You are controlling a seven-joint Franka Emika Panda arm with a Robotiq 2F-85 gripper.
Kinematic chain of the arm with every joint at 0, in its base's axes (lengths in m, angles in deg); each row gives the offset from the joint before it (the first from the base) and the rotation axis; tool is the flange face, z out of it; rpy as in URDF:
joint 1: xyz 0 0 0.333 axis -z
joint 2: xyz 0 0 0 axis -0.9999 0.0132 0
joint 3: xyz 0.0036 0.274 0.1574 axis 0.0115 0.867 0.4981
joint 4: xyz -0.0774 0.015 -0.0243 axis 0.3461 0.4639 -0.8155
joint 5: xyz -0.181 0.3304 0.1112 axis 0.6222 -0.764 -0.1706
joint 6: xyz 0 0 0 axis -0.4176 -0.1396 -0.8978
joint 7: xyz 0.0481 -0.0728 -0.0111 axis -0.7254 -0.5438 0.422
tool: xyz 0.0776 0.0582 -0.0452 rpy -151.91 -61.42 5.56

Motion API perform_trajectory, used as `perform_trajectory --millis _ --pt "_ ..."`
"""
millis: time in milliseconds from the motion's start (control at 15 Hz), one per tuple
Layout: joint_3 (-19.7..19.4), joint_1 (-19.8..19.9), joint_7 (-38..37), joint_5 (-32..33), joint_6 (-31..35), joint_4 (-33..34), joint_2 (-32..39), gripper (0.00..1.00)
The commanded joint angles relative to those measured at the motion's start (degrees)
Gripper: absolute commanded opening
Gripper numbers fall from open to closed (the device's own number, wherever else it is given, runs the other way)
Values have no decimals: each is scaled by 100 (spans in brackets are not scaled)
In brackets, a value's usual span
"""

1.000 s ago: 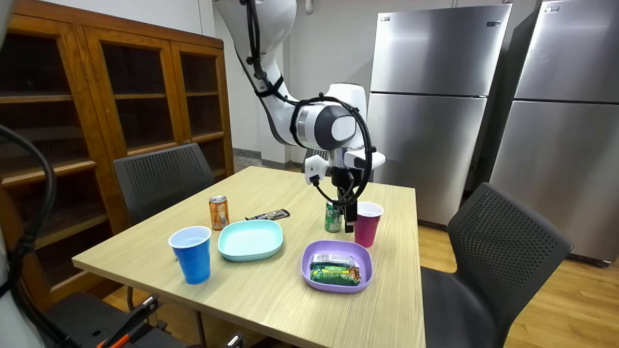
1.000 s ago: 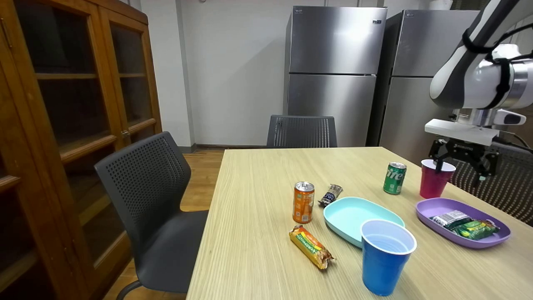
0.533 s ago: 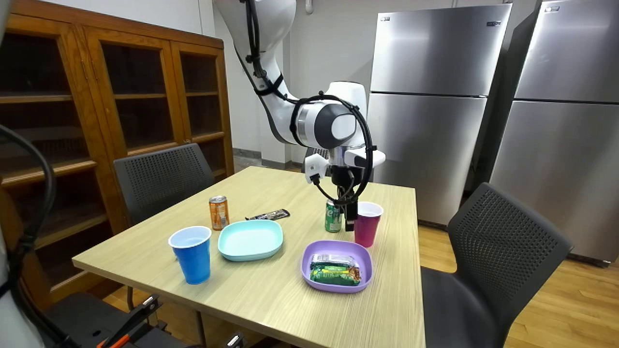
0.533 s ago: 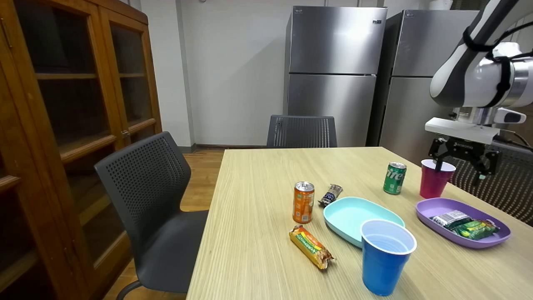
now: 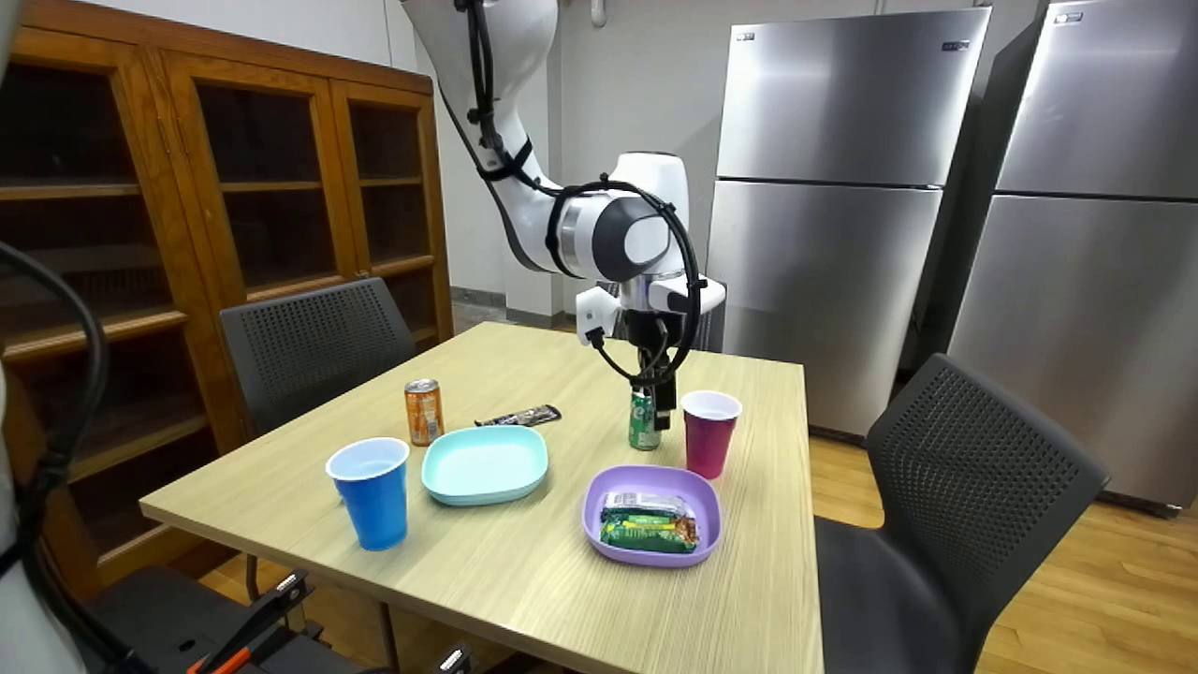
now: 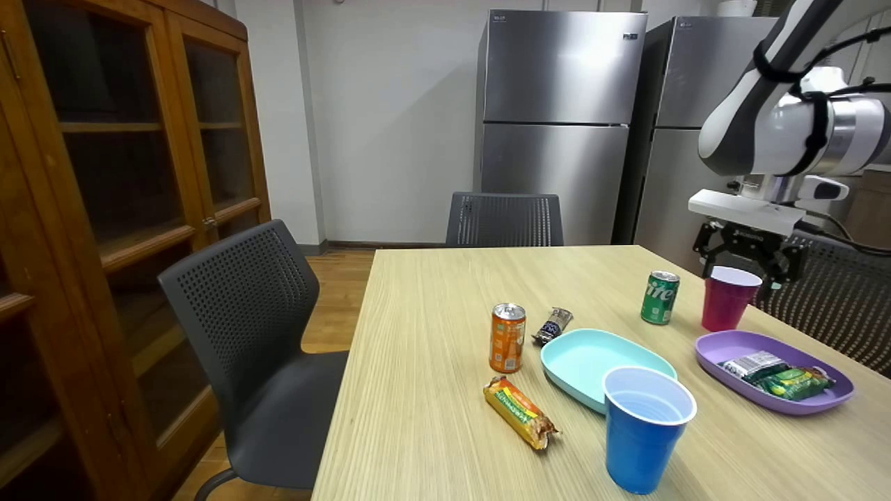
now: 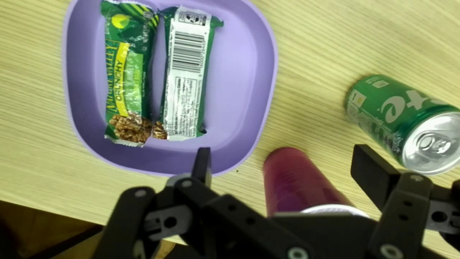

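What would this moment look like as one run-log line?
hand: open, nothing held | near: maroon cup, green soda can | purple dish: Nature Valley Crunchy bar, second wrapped bar barcode up

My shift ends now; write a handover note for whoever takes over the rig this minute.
Gripper: the black gripper is open, holding nothing, close to the magenta tapered plastic cup and the green cylindrical metal can.
Where: cup and can stand upright on the pale wooden table; the rounded purple plastic tray is beside the cup.
Done: two green-wrapped oblong bars lie in that tray.
Left: neither cup nor can is gripped yet. A gold-wrapped bar and a dark-wrapped bar lie on the table.
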Motion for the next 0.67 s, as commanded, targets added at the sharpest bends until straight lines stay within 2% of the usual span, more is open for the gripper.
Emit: perform_trajectory --millis 0,600 --pt "200 59 -2 -184 -78 262 2 100" --pt "341 59 -14 -205 -474 1362 540 100"
